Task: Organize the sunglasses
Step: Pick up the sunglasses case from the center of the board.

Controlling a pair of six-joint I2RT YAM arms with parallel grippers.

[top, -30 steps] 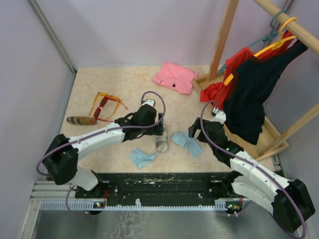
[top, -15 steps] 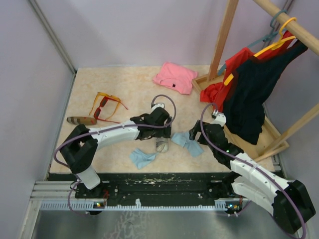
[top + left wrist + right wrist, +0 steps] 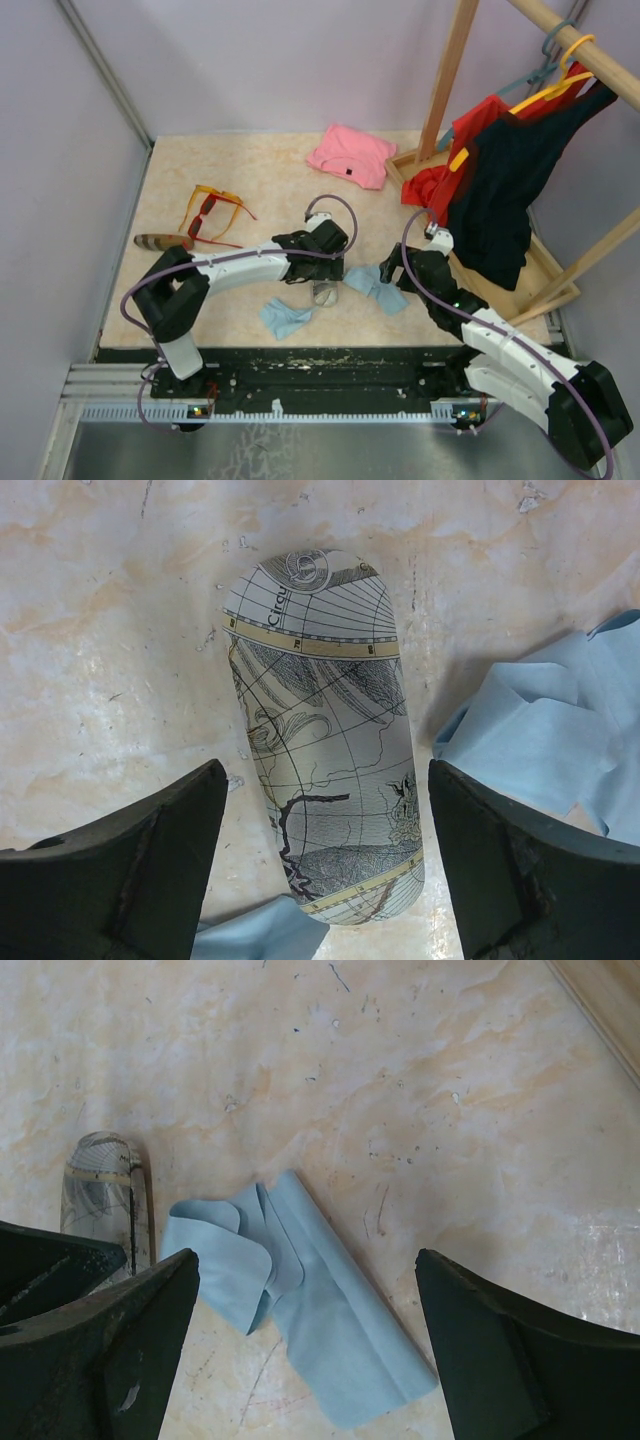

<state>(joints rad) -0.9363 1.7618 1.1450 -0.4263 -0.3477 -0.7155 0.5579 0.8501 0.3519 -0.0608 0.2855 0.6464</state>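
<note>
Two pairs of sunglasses lie at the table's far left: the orange-amber pair and, just nearer, the red pair. No gripper is near them. My left gripper is open at mid-table, straddling the near end of a grey map-patterned case. A gap shows on each side of the case. My right gripper is open above a folded light blue cloth, with nothing between its fingers.
A brown case lies next to the red pair. A second blue cloth sits near the front edge. A pink shirt lies at the back. A wooden rack with red and black clothes fills the right side.
My left arm has swung right and toward the front, bringing its gripper down over the patterned case, its jaws a little narrower. The right arm has barely shifted.
</note>
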